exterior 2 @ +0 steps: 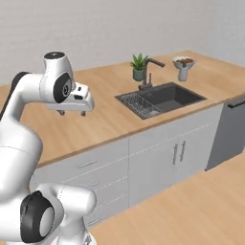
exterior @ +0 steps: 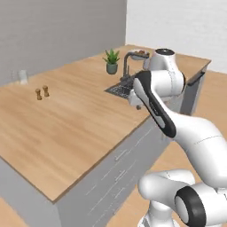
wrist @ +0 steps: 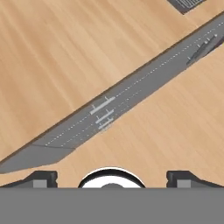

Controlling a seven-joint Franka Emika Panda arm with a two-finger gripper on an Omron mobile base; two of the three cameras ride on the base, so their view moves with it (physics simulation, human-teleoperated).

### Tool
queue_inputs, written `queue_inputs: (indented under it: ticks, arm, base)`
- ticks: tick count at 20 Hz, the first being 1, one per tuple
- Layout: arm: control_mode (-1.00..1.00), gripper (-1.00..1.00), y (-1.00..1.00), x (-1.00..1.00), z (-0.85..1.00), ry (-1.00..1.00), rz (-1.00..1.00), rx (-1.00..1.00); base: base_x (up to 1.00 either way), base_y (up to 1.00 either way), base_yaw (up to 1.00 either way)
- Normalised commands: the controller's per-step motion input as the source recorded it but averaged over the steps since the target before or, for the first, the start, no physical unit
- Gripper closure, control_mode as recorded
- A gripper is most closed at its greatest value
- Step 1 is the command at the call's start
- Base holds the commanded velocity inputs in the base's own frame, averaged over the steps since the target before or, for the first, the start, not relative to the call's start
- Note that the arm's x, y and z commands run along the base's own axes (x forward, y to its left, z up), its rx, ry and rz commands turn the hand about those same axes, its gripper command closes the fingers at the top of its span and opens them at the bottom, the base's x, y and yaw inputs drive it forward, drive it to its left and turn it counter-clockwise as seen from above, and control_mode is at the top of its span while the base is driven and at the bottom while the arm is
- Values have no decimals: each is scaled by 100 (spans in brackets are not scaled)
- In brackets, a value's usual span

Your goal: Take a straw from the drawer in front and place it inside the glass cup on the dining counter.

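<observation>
The glass cup (exterior: 23, 76) stands at the far left edge of the wood-grain dining counter (exterior: 66, 124). My gripper (exterior 2: 72, 113) hovers above the counter's near edge, pointing down, with its fingertips (wrist: 41, 178) wide apart and nothing between them: it is open. Below it, the light grey cabinet front carries a stack of drawers; the top drawer (exterior 2: 87, 164) is pushed in flush, and its handle (wrist: 103, 106) shows in the hand view. The straw is hidden.
Two small brown shakers (exterior: 42, 92) stand on the counter near the cup. A potted plant (exterior 2: 139, 66), a faucet and a dark sink (exterior 2: 167, 98) lie to the right, with a bowl (exterior 2: 183, 64) behind. A dishwasher front (exterior 2: 232, 129) closes the far right.
</observation>
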Motion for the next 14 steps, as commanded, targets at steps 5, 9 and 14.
queue_inputs:
  ticks: [5,9,14]
  arm:
    - [100,-100,0,0,0,0,0,0]
    - [100,-100,0,0,0,0,0,0]
    - [100,-100,0,0,0,0,0,0]
  base:
    - [0,75,-59]
    - [-5,83,-52]
    - [-32,62,-44]
